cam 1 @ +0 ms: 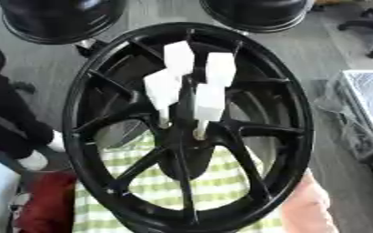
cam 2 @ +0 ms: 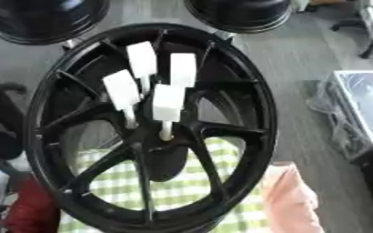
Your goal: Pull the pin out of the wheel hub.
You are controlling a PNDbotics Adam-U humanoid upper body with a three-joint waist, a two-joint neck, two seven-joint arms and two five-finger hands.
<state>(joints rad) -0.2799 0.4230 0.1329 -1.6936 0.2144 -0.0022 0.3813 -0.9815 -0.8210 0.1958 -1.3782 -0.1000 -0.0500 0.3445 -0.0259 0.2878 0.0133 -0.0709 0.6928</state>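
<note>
A black spoked wheel fills the middle of both views, standing tilted over a green-and-white checked cloth. Several white pins with block-shaped heads stick out of the hub at its centre. The nearest pin shows a thin white shank running down into the hub. Another stands to its left, and two more stand behind. Neither of my hands shows in either view.
Two black round objects stand beyond the wheel. A clear plastic box lies on the floor at the right. A pink thing sits at the lower right, a red thing at the lower left. Dark clothing shows at the left edge.
</note>
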